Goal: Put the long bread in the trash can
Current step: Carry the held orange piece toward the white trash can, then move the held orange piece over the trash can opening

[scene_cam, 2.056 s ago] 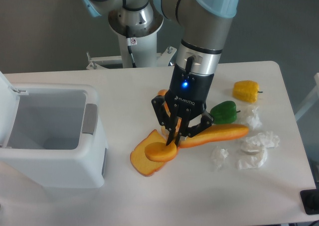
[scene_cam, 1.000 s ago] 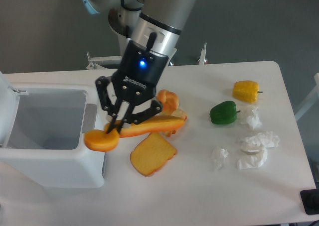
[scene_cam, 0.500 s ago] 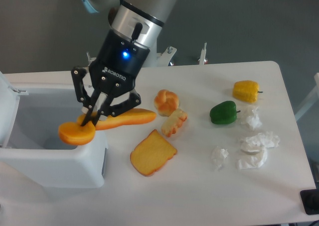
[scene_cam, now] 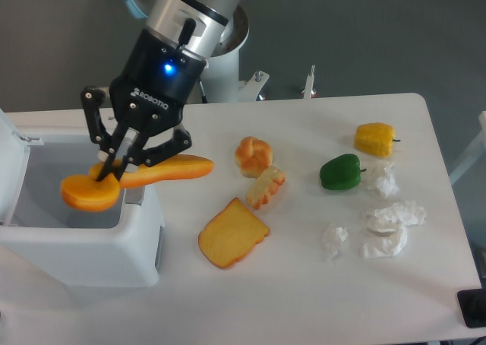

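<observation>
**One loaf held over the open bin**

One long bread (scene_cam: 163, 169) hangs in the air, clamped between the closed jaws of the gripper (scene_cam: 112, 170). It lies nearly level. Its rounded left end sits over the open mouth of the trash can (scene_cam: 83, 250), while its right end pokes out past the bin's right wall, over the table (scene_cam: 304, 299). The grip is close to the left end, so most of the loaf's length sticks out toward 3 o'clock from the fingers (scene_cam: 124, 161).

From the loaf, the bin is directly beneath and toward 7 o'clock: a white box with its lid (scene_cam: 11, 166) swung up on the far left. Its grey latch panel is mostly hidden behind the loaf and the gripper. The arm slants up and away toward 1 o'clock, a blue light glowing on the gripper body.

Out on the table, a flat toast slice (scene_cam: 233, 243) lies at about 4 o'clock from the loaf. A small round roll (scene_cam: 253, 154) sits at 3 o'clock, with a small ridged pastry piece (scene_cam: 265, 188) just below it, almost touching. Further along toward 3 o'clock rests a green pepper (scene_cam: 341, 172), and beyond it, nearer the far right edge, a yellow pepper (scene_cam: 375, 138). Several crumpled white paper wads (scene_cam: 392, 227) are scattered below and beside the green pepper, one of them right against its right side.
</observation>
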Tool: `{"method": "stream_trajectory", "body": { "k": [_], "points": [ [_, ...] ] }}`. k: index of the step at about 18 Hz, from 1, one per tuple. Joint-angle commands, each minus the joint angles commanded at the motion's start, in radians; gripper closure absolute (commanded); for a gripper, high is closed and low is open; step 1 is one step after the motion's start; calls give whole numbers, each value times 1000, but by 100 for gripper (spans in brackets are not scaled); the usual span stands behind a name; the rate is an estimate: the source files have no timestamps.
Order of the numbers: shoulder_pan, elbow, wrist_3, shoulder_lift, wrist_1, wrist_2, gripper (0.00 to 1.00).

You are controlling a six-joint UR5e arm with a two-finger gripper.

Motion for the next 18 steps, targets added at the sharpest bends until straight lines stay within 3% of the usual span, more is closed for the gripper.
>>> {"method": "stream_trajectory", "body": {
  "k": [4, 18],
  "points": [
    [-5, 0, -20, -8, 0, -139, 80],
    [-40, -15, -35, -20, 0, -253, 80]
  ]
}}
